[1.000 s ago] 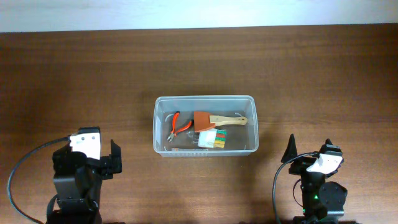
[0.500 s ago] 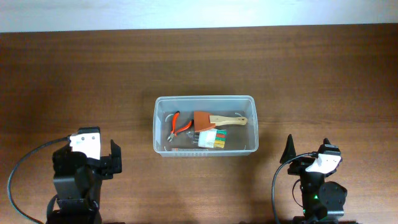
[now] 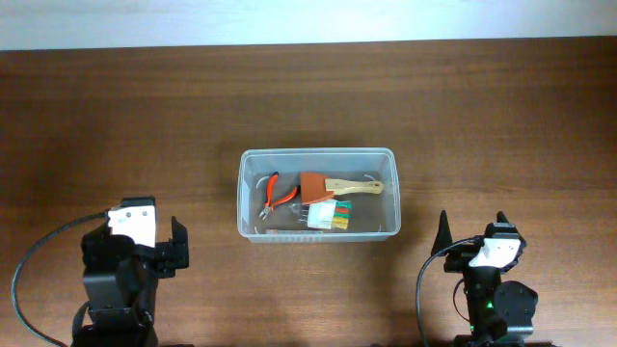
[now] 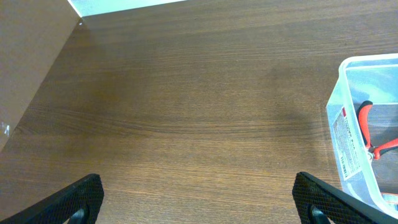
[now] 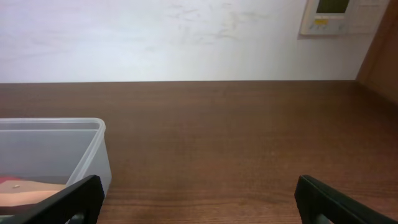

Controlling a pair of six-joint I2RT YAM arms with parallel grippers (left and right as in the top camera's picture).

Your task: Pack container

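The container (image 3: 316,151), a clear lidless tub, stands at the middle of the table. In it lie red-handled pliers (image 3: 278,196), a brush with a wooden handle (image 3: 339,185) and a white pack with coloured parts (image 3: 330,214). My left gripper (image 3: 132,229) is open and empty at the front left, well apart from the tub. The left wrist view shows its jaws wide apart (image 4: 199,208), with the container's wall (image 4: 341,134) and the pliers (image 4: 372,134) at the right. My right gripper (image 3: 472,231) is open and empty at the front right. The right wrist view shows it (image 5: 199,202) with the container (image 5: 93,146) at the left.
The brown wooden table (image 3: 501,116) runs to a white wall at the back. A wall panel (image 5: 339,15) shows at the top right of the right wrist view. A brown board (image 4: 28,56) stands at the left of the left wrist view.
My right gripper has barely moved. The left arm and the container's contents have not moved.
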